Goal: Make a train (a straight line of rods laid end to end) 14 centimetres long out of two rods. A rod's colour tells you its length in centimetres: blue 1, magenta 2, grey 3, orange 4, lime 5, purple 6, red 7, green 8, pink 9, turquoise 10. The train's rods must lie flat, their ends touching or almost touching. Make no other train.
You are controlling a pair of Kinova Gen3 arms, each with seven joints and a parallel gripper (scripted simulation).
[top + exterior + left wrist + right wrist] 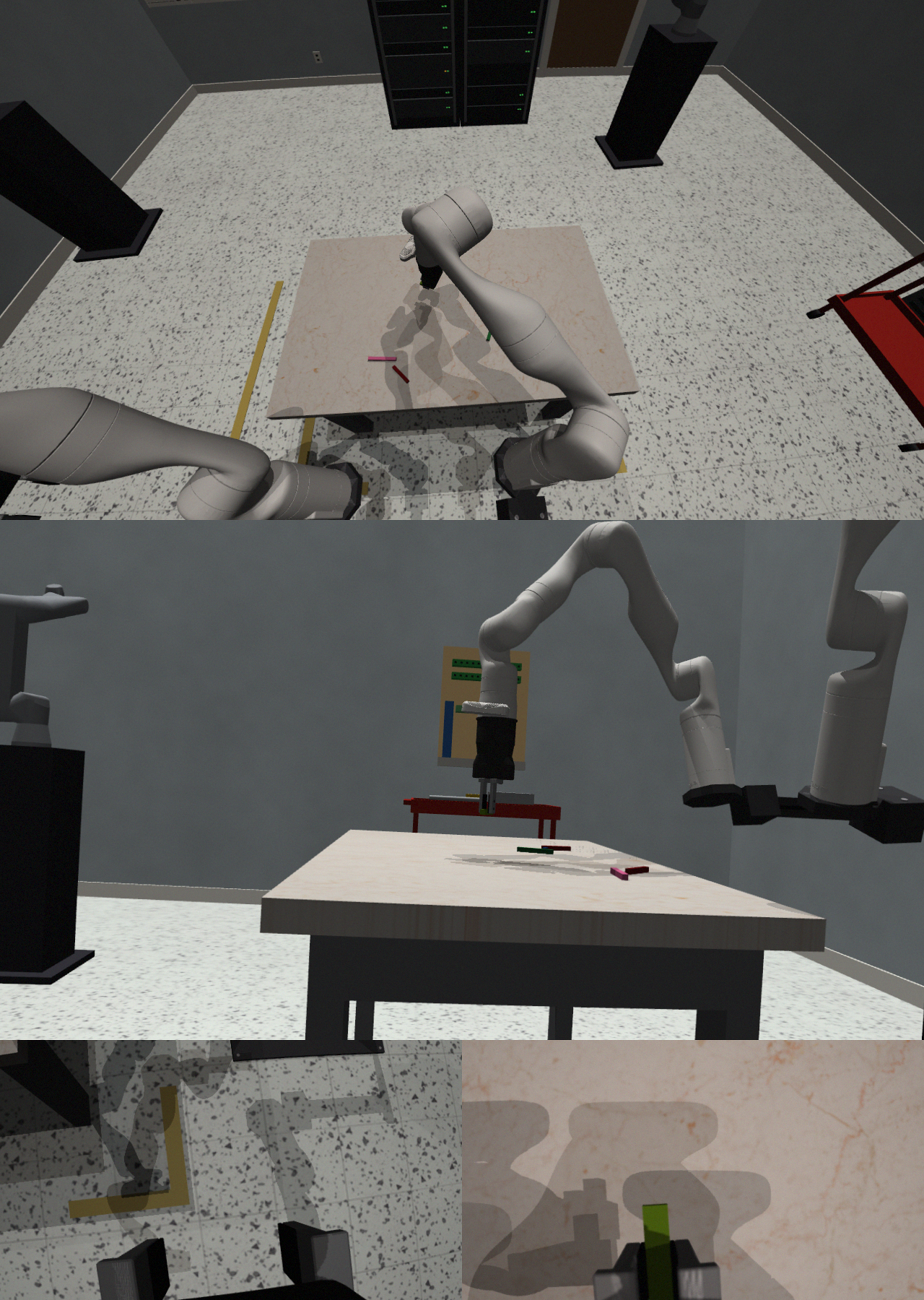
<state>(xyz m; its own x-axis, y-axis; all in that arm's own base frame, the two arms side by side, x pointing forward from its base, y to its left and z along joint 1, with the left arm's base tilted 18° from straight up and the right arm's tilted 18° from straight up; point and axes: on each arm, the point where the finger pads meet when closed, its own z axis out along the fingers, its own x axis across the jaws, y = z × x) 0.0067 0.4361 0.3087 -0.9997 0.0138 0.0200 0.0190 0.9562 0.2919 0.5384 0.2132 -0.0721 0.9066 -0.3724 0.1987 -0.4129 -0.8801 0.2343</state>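
My right gripper (488, 809) (659, 1267) is shut on a lime rod (655, 1217) and holds it well above the table (349, 271) (413, 882). My left gripper (223, 1255) is open and empty over the floor, away from the table. A pink rod (382, 358) (619, 873) lies flat, with a dark red rod (400, 374) (637, 869) lying at an angle near its end. A green rod (489, 336) (535, 850) lies farther right in the top view, partly hidden by the right arm. Another red rod (561, 848) shows beside it in the exterior view.
The right arm (517, 323) (646, 604) reaches over the table and hides part of it in the top view. The left arm (129, 439) (852, 726) stays off the table. A red cart (885, 349) (517, 809) stands beyond the table.
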